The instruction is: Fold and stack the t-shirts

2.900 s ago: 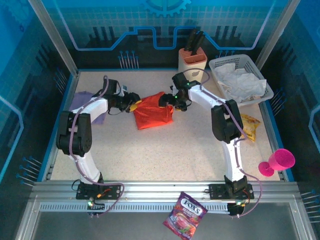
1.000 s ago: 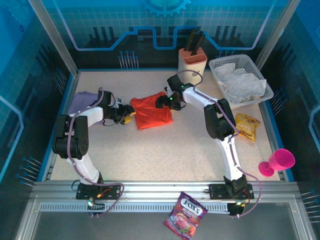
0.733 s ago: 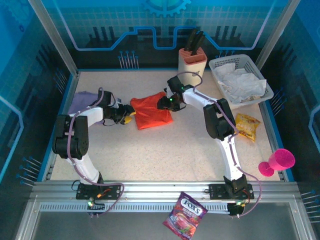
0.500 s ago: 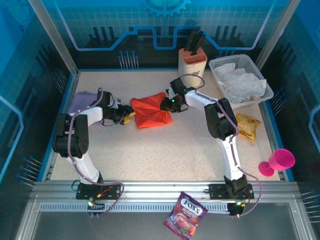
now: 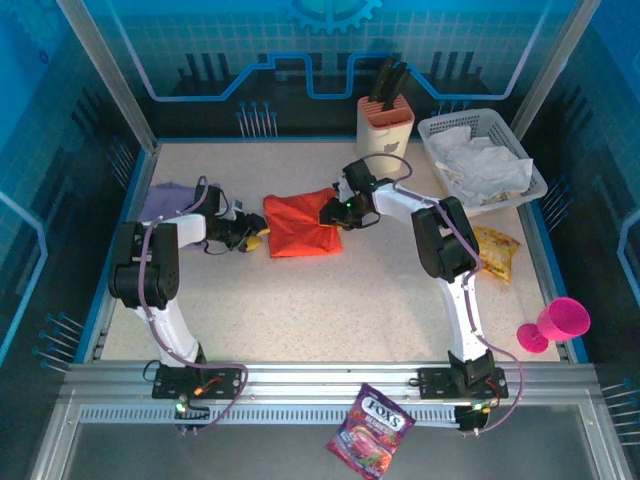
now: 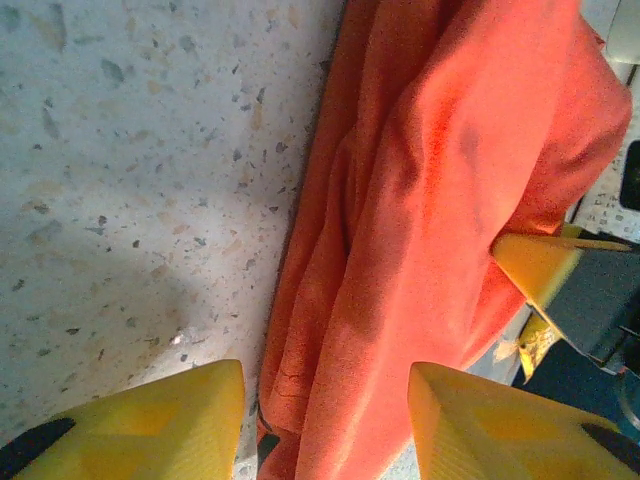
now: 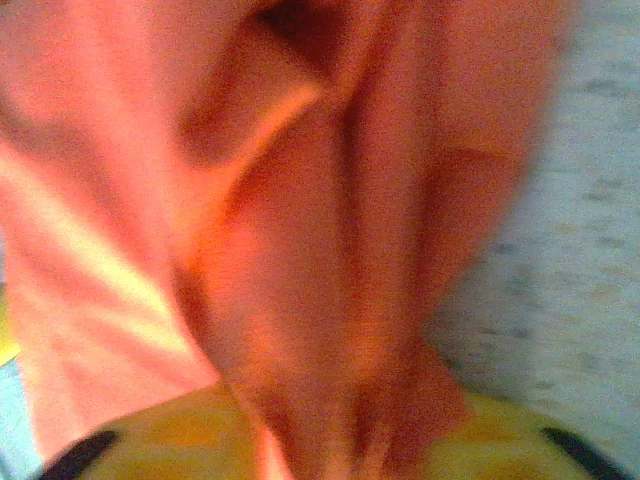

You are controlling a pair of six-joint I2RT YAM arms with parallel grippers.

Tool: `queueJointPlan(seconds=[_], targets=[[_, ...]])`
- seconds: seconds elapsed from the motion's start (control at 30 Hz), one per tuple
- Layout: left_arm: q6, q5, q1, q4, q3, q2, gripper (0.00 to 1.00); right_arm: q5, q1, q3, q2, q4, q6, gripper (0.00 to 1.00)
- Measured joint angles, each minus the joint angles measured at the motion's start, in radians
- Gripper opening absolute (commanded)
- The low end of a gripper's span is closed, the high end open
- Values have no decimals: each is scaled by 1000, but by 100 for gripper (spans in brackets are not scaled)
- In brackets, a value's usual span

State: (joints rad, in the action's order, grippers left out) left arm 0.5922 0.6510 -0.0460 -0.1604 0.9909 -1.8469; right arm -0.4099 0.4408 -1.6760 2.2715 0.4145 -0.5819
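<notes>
Inside blue-lit panel walls (image 5: 200, 40), a speckled beige table (image 5: 330, 300) edged in blue carries two t-shirts. A bright orange-red cloth t-shirt (image 5: 300, 225) is bunched mid-table toward the far edge, and a pale lavender cloth t-shirt (image 5: 165, 203) is crumpled at the left edge.

The left gripper (image 6: 325, 400) rests at the orange shirt's left side, its yellow fingers spread, with a cloth edge and bare tabletop between them. The right gripper (image 5: 328, 212) meets the shirt's right side. A fold runs between its fingers, but blur hides whether they pinch it.

Open tabletop stretches across the near half. One tan knife block (image 5: 385, 120) and one white plastic basket (image 5: 428, 140) stand at the far right corner. One yellow snack bag (image 5: 497, 252) lies by the right edge, one pink plastic cup (image 5: 557, 325) just inside it, and one purple candy bag (image 5: 370, 430) on the front rail.
</notes>
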Motion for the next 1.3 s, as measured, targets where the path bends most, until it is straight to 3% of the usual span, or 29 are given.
queueJointPlan(seconds=[0.23,0.5,0.73,1.3], targets=[[-35,-33,2,-21,16,-18,50,4,8,0,-26,27,-2,76],[-41,-32,21,3,48,-59,55,53,-6,24,-84,98,12,90],[-42,-14,41,30,89,-97,54,55,-23,84,-166,97,18,91],[-41,-3,55,-1,167,-157,50,-21,-50,94,-168,49,-3,90]])
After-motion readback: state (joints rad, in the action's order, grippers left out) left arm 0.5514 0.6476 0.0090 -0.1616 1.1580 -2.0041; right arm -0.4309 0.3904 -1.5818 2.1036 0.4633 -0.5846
